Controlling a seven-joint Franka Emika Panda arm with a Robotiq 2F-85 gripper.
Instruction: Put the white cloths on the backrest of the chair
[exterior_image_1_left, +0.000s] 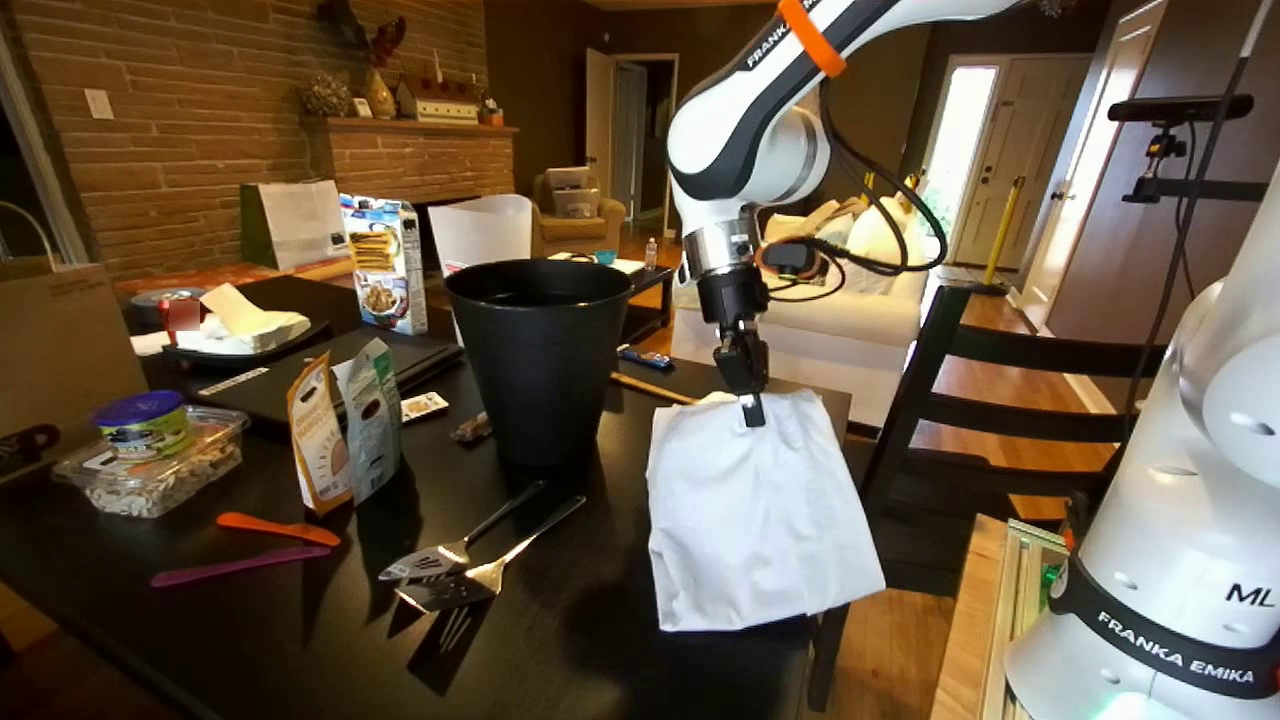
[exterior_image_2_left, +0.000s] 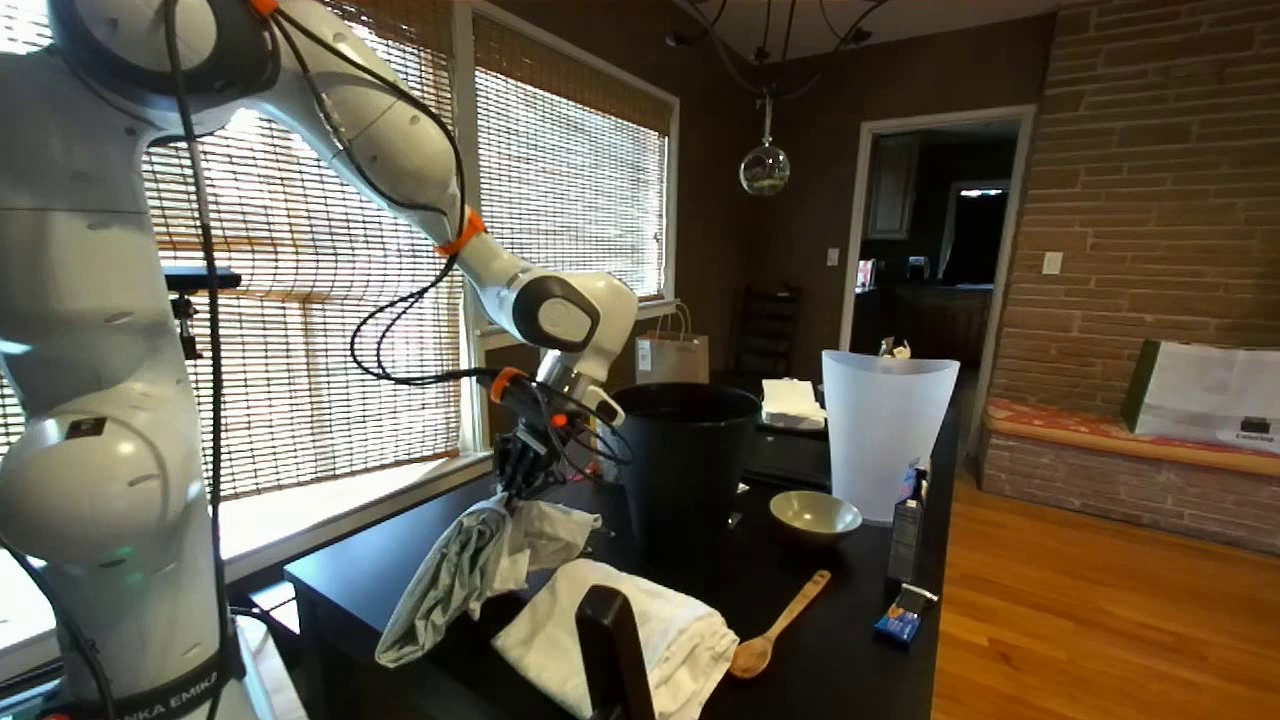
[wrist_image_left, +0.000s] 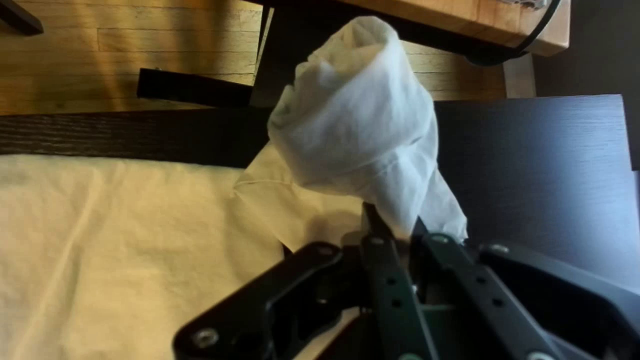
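My gripper (exterior_image_1_left: 753, 412) points down at the table's end and is shut on a white cloth (exterior_image_1_left: 765, 520). The wrist view has the gripper (wrist_image_left: 393, 216) at the bottom, with the bunched top of the held white cloth (wrist_image_left: 355, 125) pinched between its fingertips. In an exterior view this cloth (exterior_image_2_left: 450, 575) hangs in folds, tilted to one side. A thicker white cloth (exterior_image_2_left: 600, 610) lies folded on the tabletop beside it. The dark chair (exterior_image_1_left: 1030, 418) stands at the table's end, its slatted backrest to the right of the gripper. Close to the camera, a chair post (exterior_image_2_left: 612, 650) covers part of the folded cloth.
A tall black bin (exterior_image_1_left: 540, 370) stands near the gripper. Metal utensils (exterior_image_1_left: 480, 570) lie before it. A bowl (exterior_image_2_left: 815, 515) and wooden spoon (exterior_image_2_left: 780, 630) are on the table (exterior_image_2_left: 830, 680). A wooden stand (exterior_image_1_left: 965, 620) is beside the robot's base.
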